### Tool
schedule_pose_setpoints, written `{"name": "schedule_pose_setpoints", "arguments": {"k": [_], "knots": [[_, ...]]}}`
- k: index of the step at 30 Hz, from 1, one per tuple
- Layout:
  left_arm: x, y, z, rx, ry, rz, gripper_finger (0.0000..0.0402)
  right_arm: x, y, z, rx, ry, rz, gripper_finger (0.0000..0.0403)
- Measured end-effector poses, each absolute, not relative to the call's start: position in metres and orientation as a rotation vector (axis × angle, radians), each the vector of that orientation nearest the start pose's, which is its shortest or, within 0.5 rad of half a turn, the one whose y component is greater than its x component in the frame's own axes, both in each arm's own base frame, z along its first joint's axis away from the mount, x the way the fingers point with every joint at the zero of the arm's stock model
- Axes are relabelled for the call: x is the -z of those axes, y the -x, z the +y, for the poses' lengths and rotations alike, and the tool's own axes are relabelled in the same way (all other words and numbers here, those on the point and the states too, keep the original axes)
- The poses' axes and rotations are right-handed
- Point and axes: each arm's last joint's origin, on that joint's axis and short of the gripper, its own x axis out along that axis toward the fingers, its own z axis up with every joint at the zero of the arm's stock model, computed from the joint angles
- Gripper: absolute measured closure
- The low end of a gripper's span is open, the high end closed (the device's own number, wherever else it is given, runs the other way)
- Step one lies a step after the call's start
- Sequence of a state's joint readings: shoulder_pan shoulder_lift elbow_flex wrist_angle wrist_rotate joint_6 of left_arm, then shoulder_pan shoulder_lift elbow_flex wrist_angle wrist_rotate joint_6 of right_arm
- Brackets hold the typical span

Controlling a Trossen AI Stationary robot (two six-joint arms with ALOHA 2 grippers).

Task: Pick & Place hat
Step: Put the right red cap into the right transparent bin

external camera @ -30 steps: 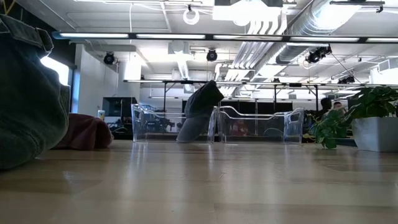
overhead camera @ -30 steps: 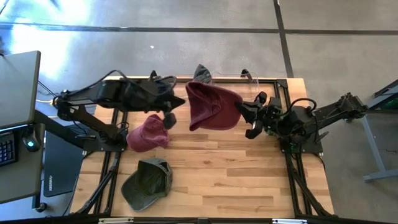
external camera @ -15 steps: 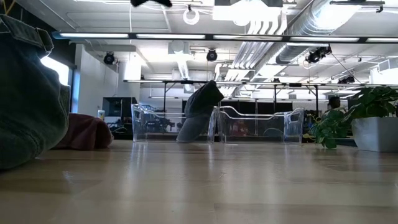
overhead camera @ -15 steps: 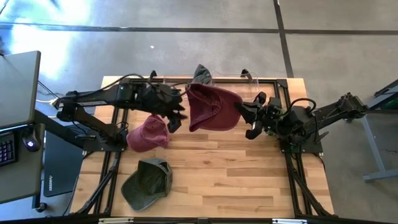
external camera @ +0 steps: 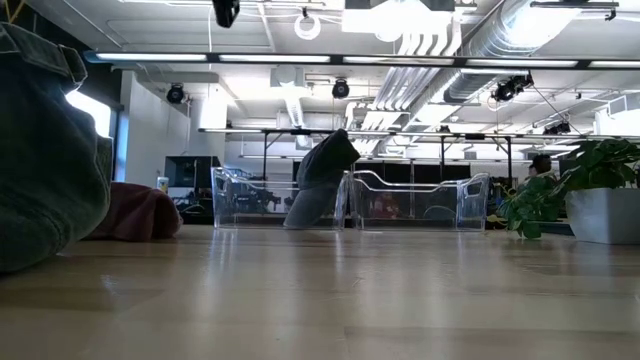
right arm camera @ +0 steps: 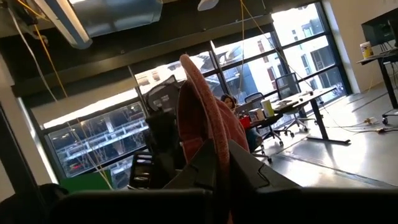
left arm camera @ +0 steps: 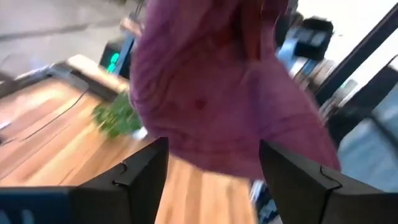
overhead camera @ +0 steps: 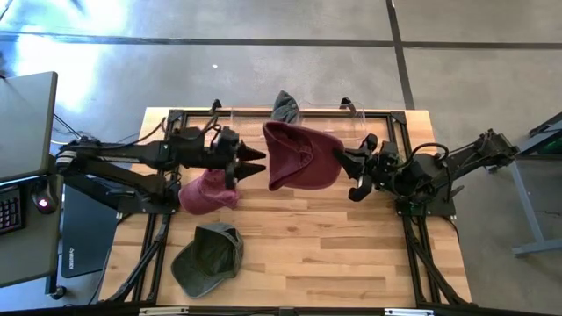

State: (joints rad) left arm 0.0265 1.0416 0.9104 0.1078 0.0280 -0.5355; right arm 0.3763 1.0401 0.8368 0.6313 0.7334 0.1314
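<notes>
Overhead, the maroon hat [overhead camera: 301,155] hangs at upper centre of the frame, its brim clenched by the right gripper [overhead camera: 355,163]. The left gripper [overhead camera: 249,161], fingers spread, sits just left of it. The low view misses both, showing a grey hat [external camera: 320,181] against the clear bins [external camera: 415,203].

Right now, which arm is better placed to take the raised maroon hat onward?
Probably the right: the right tool is already shut on the raised maroon hat. The left tool is open and only pointing toward it from the other side.

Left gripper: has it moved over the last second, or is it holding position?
Yes. In the high view the left gripper has dropped a little, beside the held maroon hat.
</notes>
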Motion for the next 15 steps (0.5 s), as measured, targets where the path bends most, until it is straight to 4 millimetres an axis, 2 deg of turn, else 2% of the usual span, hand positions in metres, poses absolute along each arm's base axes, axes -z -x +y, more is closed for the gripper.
{"name": "schedule_pose_setpoints", "arguments": {"k": [5, 8, 15], "knots": [[-0.336, -0.239, 0.009, -0.089, 0.639, -0.126, 0.0167, -0.378, -0.211, 0.063, 0.318, -0.358, -0.396, 0.0391], [-0.325, -0.247, 0.011, -0.128, 0.666, -0.130, 0.0168, -0.379, -0.211, 0.063, 0.317, -0.365, -0.406, 0.0387], [-0.326, -0.264, 0.007, 0.035, 0.690, -0.214, 0.0169, -0.379, -0.211, 0.063, 0.312, -0.363, -0.408, 0.0394]]}}
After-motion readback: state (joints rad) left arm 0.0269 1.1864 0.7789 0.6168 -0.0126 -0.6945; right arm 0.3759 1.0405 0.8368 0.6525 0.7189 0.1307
